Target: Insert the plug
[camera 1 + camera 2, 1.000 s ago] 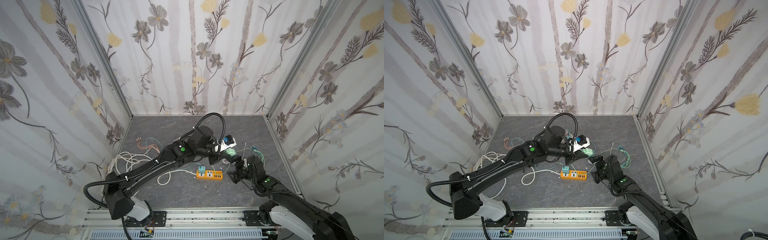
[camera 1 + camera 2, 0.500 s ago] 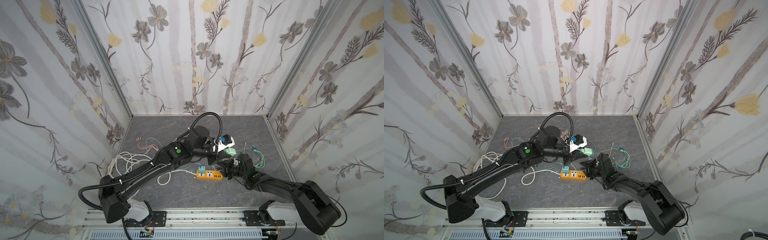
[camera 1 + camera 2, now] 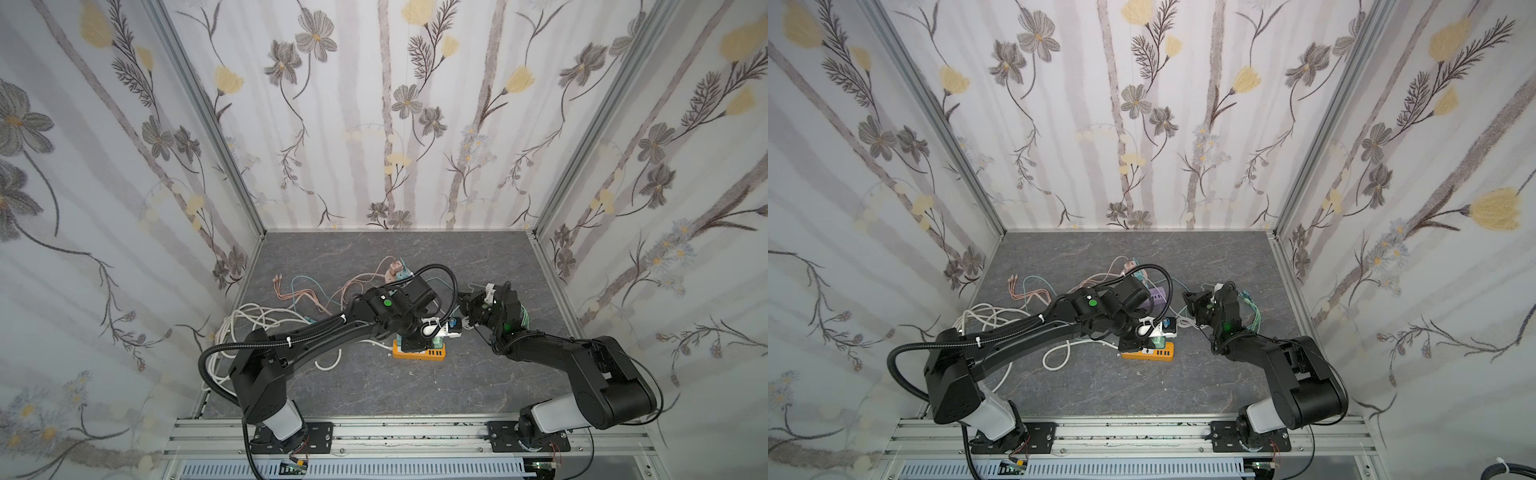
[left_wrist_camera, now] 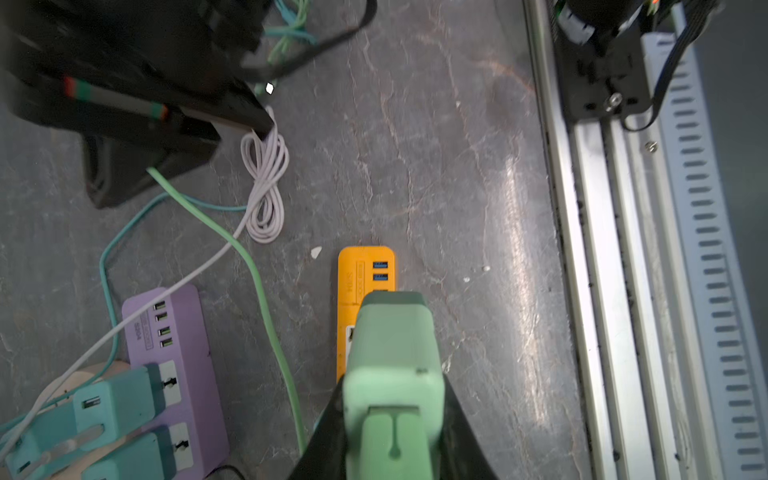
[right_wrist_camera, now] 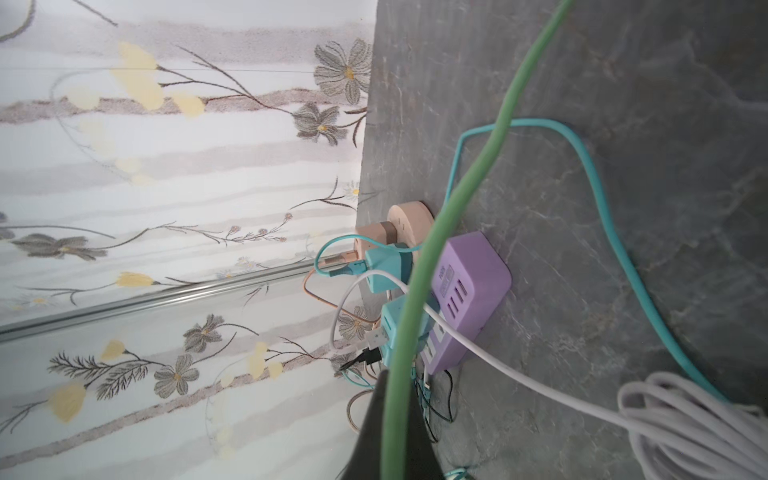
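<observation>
While my left hand [image 4: 392, 440] is clamped on the green plug [image 4: 392, 353], the plug sits directly over the orange power strip [image 4: 365, 282] on the table [image 4: 457, 187]; seating cannot be confirmed. At 2 o'clock from the strip in both top views, my right hand [image 3: 467, 309] is closed on the green cable [image 5: 469, 187].

Mint-green plug [image 4: 392, 365] upright over socket end of orange power strip [image 4: 353, 259]; strip lies flat.
</observation>
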Available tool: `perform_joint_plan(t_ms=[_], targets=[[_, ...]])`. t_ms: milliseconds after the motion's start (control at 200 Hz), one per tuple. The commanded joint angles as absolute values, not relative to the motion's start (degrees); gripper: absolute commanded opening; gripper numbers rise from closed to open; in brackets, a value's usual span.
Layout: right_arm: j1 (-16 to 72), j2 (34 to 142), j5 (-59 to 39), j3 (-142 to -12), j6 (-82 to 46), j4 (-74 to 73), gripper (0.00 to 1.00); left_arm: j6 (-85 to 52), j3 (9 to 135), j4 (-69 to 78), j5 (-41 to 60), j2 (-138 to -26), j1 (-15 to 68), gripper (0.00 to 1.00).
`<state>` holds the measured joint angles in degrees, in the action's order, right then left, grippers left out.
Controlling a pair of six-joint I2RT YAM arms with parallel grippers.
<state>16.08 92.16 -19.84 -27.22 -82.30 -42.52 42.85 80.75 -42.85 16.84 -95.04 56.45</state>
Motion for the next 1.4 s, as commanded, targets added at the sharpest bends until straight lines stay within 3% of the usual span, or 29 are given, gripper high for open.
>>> perform_joint_plan(t_ms=[0, 300, 1394], targets=[[16.19, 88.53, -20.61, -29.1, -72.55, -34.45, 0.0, 47.87, 85.62, -50.77, 9.89, -99.21, 55.9, 0.0], [16.1, 77.59, -14.83, -32.48, -62.2, -15.15, 0.0, 49.35, 90.74, -53.46, 8.35, -106.98, 55.06, 0.0], [16.13, 77.87, -17.7, -33.7, -60.47, -11.84, 0.0, 49.62, 86.5, -47.81, 11.34, -112.47, 52.24, 0.0]])
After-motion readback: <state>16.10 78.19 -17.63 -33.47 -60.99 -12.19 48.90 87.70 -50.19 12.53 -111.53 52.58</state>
